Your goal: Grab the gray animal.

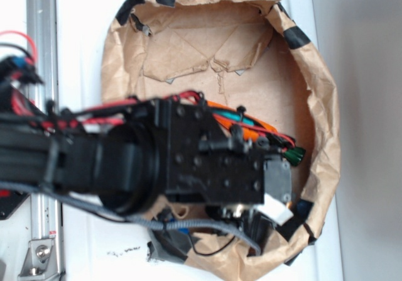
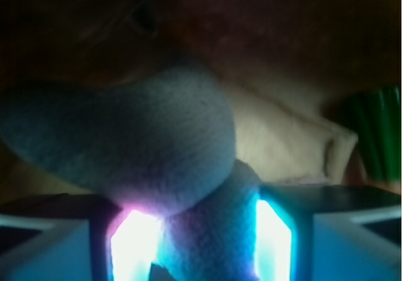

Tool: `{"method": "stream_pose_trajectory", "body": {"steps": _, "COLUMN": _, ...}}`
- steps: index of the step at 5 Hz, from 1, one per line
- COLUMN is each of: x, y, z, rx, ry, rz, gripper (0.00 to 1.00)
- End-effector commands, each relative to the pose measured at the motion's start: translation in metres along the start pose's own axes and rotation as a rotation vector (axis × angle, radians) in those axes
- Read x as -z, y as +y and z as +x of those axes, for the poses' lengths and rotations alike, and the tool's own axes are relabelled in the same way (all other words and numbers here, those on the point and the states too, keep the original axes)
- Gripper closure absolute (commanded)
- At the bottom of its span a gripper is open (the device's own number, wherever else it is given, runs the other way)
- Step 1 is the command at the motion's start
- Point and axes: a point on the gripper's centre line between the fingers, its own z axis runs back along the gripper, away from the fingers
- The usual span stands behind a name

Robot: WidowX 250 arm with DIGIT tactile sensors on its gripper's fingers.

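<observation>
Gray animal [image 2: 157,168]: sitting between the lit pads [image 2: 135,246] of the end effector [image 2: 201,249], lower part pinched there, soft bulk rising above the pads and spreading leftward in the wrist view. End effector: clenching on it. Setting: inside a brown paper bag [image 1: 320,99] lying on the white worktop [image 1: 81,36]; carrot's green top [image 2: 377,130] showing at right.

Paper walls [image 1: 323,105] and carrot [image 2: 377,139] crowd the tool [image 2: 201,243]

Exterior view: high, looking down on arm [image 1: 125,161] over paper bowl [image 1: 323,105]. Wrist view: inside bowl, very close, facing plush [image 2: 157,149].
</observation>
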Motion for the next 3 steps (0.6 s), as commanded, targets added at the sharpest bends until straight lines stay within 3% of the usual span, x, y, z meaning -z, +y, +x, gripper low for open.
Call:
{"method": "stream_pose_trajectory", "body": {"steps": 1, "x": -0.129, "y": 0.04, "z": 0.0, "rx": -0.275, "ry": -0.113, "rz": 0.134, "gripper": 1.0}}
{"method": "stream_pose_trajectory", "body": {"steps": 3, "x": -0.185, "y": 0.041, "z": -0.032, "rx": -0.643, "ry": -0.108, "rz": 0.167, "gripper": 1.0}}
